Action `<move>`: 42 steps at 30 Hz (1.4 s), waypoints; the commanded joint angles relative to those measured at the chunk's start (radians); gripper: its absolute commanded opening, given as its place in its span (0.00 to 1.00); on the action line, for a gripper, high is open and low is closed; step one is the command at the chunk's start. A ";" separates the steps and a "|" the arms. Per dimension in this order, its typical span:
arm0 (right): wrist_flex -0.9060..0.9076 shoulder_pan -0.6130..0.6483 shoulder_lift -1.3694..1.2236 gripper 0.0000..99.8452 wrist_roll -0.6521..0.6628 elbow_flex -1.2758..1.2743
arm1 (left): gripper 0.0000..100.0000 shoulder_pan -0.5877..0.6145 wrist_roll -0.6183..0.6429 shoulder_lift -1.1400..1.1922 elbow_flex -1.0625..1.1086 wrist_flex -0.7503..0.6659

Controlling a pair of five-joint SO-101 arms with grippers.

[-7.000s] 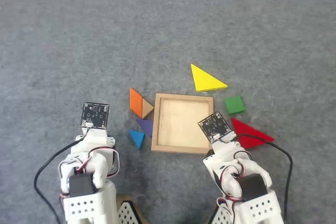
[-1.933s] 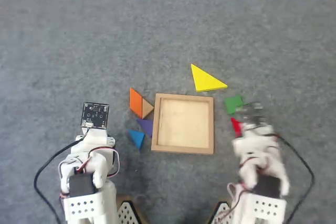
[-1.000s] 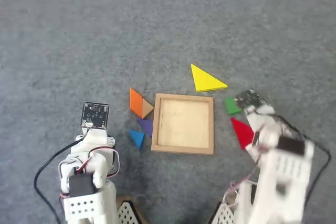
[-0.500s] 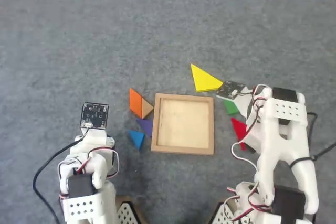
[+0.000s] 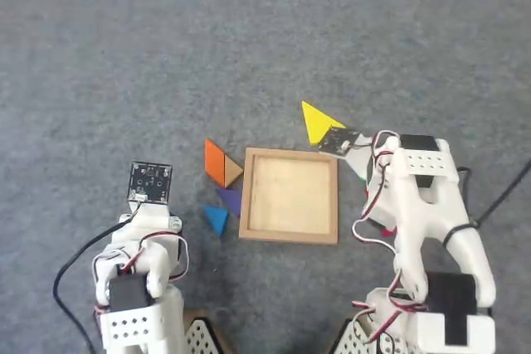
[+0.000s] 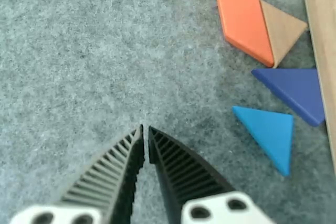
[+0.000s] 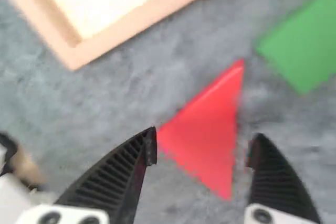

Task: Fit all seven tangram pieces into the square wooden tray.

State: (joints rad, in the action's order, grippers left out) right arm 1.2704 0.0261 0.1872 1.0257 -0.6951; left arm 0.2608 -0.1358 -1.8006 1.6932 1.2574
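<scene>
The square wooden tray (image 5: 246, 196) lies empty mid-table. Left of it sit an orange parallelogram (image 5: 215, 161), a tan triangle (image 5: 233, 171), a dark blue triangle (image 5: 231, 198) and a light blue triangle (image 5: 216, 218). A yellow triangle (image 5: 318, 120) lies beyond the tray. My right arm (image 5: 423, 196) stretches over the pieces right of the tray. Its gripper (image 7: 203, 142) is open, its fingers on either side of the red triangle (image 7: 210, 129), with the green square (image 7: 302, 56) beside. My left gripper (image 6: 145, 129) is shut over bare carpet, short of the light blue triangle (image 6: 270, 132).
Grey carpet covers the table. In the right wrist view the tray's rim (image 7: 131, 27) runs close by the red triangle. My left arm (image 5: 141, 246) stands at the near left. Wide free carpet lies at the far side and far left.
My right arm rose from beside the tray and stretched forward over the red triangle and green square, its wrist ending near the yellow triangle. The left arm and all pieces kept still.
</scene>
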 commanded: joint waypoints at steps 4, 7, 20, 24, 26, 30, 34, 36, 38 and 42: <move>-0.059 -0.051 0.005 0.44 -0.058 -0.017 | 0.02 0.000 -0.006 -0.012 -0.008 0.005; -0.076 -0.048 0.007 0.42 -0.003 -0.094 | 0.02 0.000 -0.006 -0.012 -0.008 0.005; -0.242 -0.093 -0.007 0.40 0.031 -0.196 | 0.02 0.000 -0.006 -0.012 -0.008 0.005; -0.234 -0.094 -0.007 0.40 0.031 -0.198 | 0.02 0.000 -0.006 -0.012 -0.008 0.005; -0.231 -0.096 -0.008 0.39 0.031 -0.199 | 0.02 0.000 -0.006 -0.012 -0.008 0.005; -0.239 -0.088 -0.045 0.36 0.034 -0.230 | 0.02 0.000 -0.006 -0.012 -0.008 0.005; -0.229 -0.094 -0.105 0.20 0.032 -0.213 | 0.02 0.000 -0.006 -0.012 -0.008 0.005; -0.214 -0.094 -0.105 0.16 0.031 -0.203 | 0.02 0.000 -0.006 -0.012 -0.008 0.005; -0.206 -0.096 -0.105 0.17 0.015 -0.203 | 0.02 0.000 -0.006 -0.012 -0.008 0.005; -0.205 -0.088 -0.104 0.17 -0.087 -0.186 | 0.02 0.000 -0.006 -0.012 -0.008 0.005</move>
State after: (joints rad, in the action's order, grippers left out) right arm 1.0342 -0.0660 0.1258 1.0165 -0.8807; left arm 0.2608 -0.1358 -1.8006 1.6932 1.2574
